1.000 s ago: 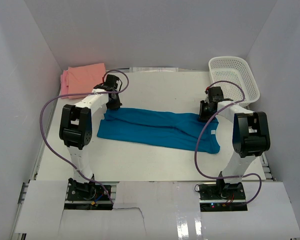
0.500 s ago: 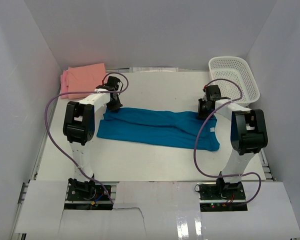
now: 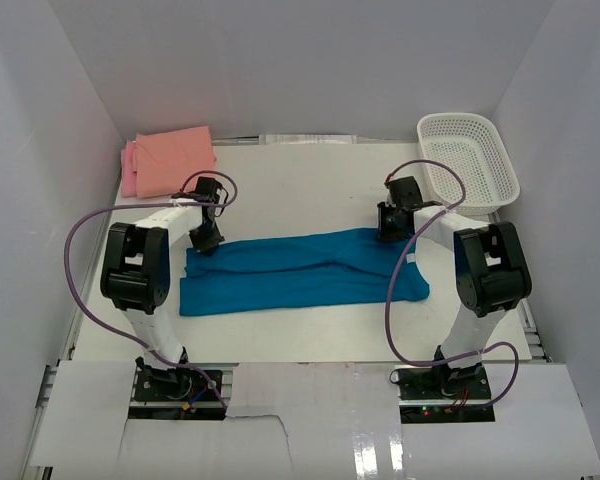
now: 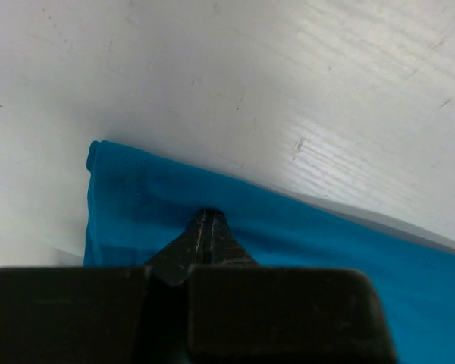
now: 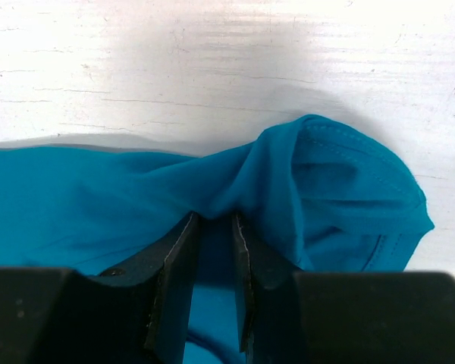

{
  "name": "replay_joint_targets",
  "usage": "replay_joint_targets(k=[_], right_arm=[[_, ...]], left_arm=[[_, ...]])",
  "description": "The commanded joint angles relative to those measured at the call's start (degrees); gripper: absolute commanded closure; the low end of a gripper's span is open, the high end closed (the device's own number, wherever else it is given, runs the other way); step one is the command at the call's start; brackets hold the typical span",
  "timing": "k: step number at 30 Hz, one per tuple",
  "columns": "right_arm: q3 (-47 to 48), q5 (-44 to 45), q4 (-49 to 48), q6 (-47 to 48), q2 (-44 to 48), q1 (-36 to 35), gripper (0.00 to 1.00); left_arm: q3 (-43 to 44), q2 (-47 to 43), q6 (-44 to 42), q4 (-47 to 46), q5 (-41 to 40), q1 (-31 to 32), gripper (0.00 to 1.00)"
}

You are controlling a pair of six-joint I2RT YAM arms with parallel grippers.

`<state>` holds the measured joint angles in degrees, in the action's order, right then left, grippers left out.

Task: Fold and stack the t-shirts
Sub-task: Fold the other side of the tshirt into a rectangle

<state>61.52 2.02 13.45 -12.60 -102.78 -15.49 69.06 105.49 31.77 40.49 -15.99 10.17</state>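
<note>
A teal-blue t-shirt [image 3: 300, 275] lies as a long folded band across the middle of the table. My left gripper [image 3: 204, 240] sits at the band's far left corner. In the left wrist view its jaws [image 4: 205, 220] are pressed together on the teal cloth [image 4: 326, 250]. My right gripper [image 3: 388, 228] is at the far right corner. There its narrow-set jaws [image 5: 214, 224] stand part open over a raised bunch of the same tee [image 5: 98, 197]. A folded salmon-orange t-shirt [image 3: 175, 155] lies on a pink one [image 3: 128, 172] at the back left.
A white mesh basket [image 3: 505, 165] stands at the back right, just behind my right arm. White walls close in the table on three sides. Purple cables loop from both arms over the near part of the table.
Both grippers have slid left, the left one also toward the near edge, dragging the teal tee with them. The tee's left end now sits further left. The left jaws closed during this time.
</note>
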Motion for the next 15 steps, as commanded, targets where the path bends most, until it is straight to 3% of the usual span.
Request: replay_joint_targets(k=[1, 10, 15], right_arm=[[-2.0, 1.5, 4.6, -1.1, -1.4, -0.3, 0.7], [8.7, 3.4, 8.5, -0.9, -8.2, 1.4, 0.7], [14.2, 3.3, 10.0, -0.7, -11.6, 2.9, 0.7]], left_arm=[[-0.2, -1.7, -1.4, 2.2, -3.2, -0.8, 1.0], [17.0, 11.6, -0.6, 4.2, -5.0, -2.0, 1.0], [21.0, 15.4, -0.8, 5.1, -5.9, -2.0, 1.0]])
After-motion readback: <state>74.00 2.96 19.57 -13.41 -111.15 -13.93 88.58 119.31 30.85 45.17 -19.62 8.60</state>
